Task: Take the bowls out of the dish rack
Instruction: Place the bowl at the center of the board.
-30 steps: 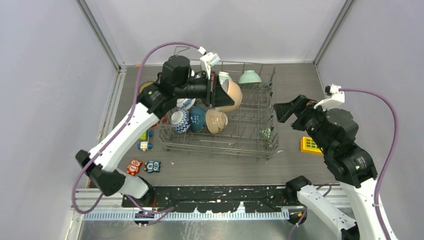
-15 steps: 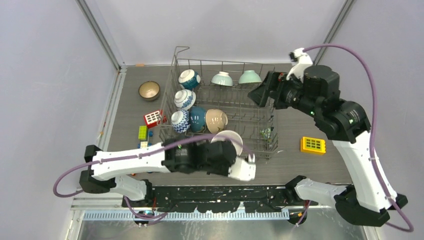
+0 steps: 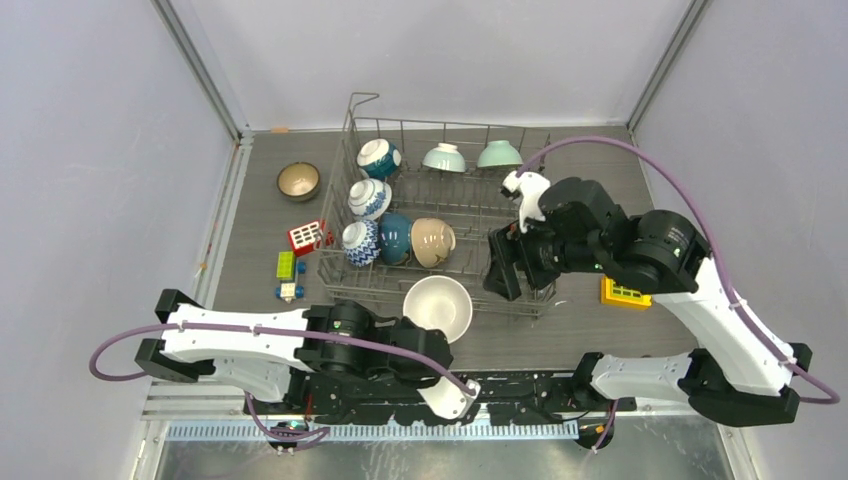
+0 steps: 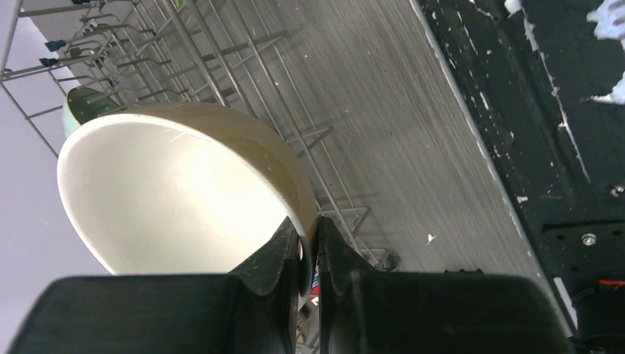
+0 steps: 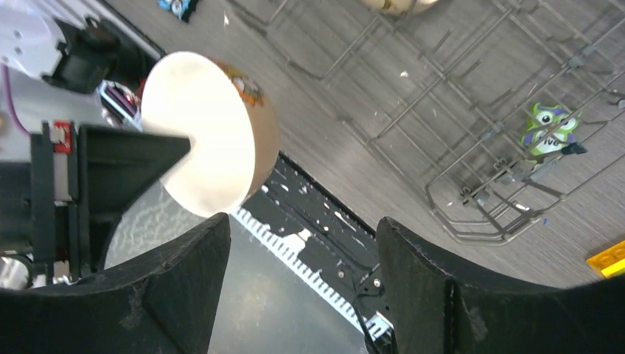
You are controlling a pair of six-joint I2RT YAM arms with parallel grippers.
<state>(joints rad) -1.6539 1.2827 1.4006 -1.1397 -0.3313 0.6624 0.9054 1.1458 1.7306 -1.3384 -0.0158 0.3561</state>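
The grey wire dish rack (image 3: 470, 215) stands mid-table. It holds three blue-and-white bowls (image 3: 368, 198), a dark teal bowl (image 3: 394, 238), a beige bowl (image 3: 432, 241) and two pale mint bowls (image 3: 442, 157). A brown bowl (image 3: 298, 181) sits on the table left of the rack. My left gripper (image 3: 428, 338) is shut on the rim of a cream bowl (image 3: 438, 306), held just in front of the rack; the wrist view shows one finger inside and one outside the rim (image 4: 309, 247). My right gripper (image 3: 500, 268) is open and empty at the rack's front right corner (image 5: 302, 287).
Red (image 3: 308, 236) and green-yellow (image 3: 287, 265) toy blocks lie left of the rack. A yellow block (image 3: 625, 291) lies to its right. A green owl toy (image 5: 549, 129) sits inside the rack's front right corner. The black base strip (image 3: 520, 385) runs along the near edge.
My left arm carried the cream bowl from over the rack to a lower spot in front of it. My right arm swung from the right side to the rack's front right corner.
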